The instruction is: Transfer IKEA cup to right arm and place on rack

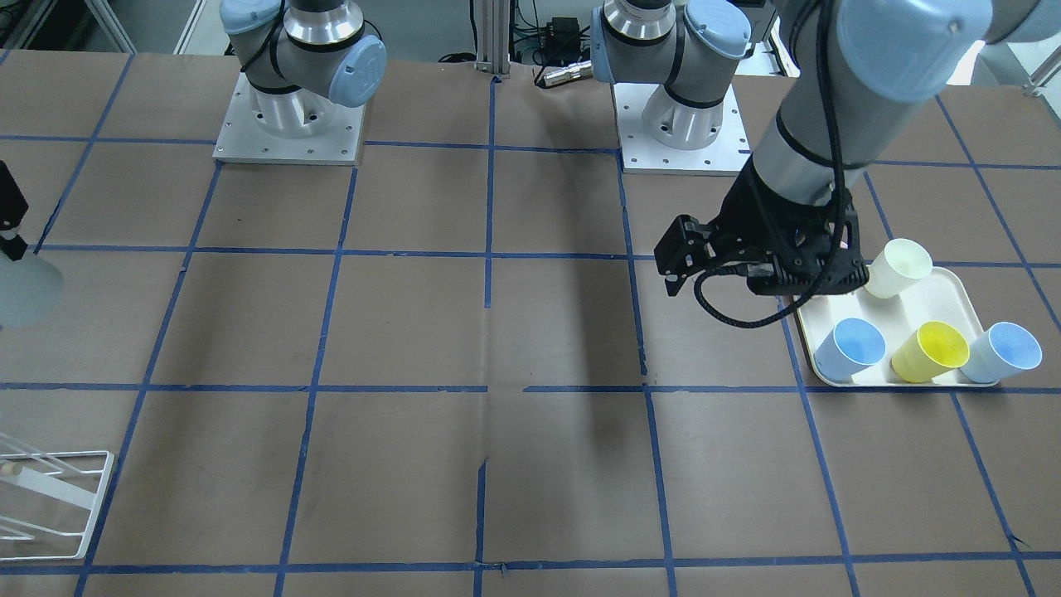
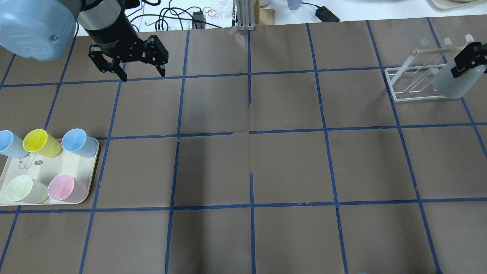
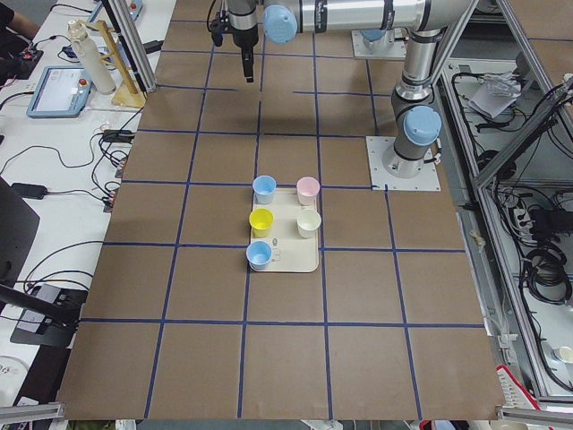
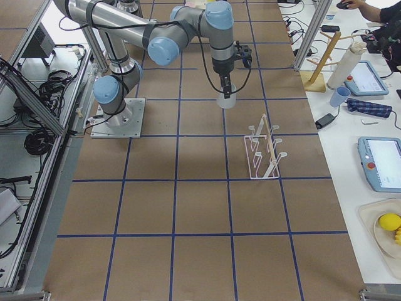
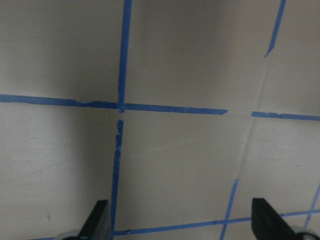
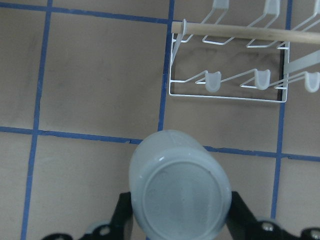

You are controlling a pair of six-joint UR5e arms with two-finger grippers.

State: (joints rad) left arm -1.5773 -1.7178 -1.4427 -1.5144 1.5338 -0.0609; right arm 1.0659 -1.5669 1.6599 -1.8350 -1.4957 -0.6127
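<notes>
You had the right gripper (image 2: 470,57) pinching the IKEA cup (image 2: 452,82), base down, near the rack (image 6: 235,34). Your left gripper (image 2: 144,77) hung spread wide, empty. The marking on the tray (image 2: 49,169) was too small to read.

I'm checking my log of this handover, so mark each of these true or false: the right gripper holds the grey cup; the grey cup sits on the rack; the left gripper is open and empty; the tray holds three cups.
1. The right gripper holds the grey cup between its jaws. True.
2. The grey cup sits on the rack. False: it is in the right gripper, apart from the rack, and the rack bears no cup.
3. The left gripper is open and empty. True.
4. The tray holds three cups. False: it holds five.
</notes>
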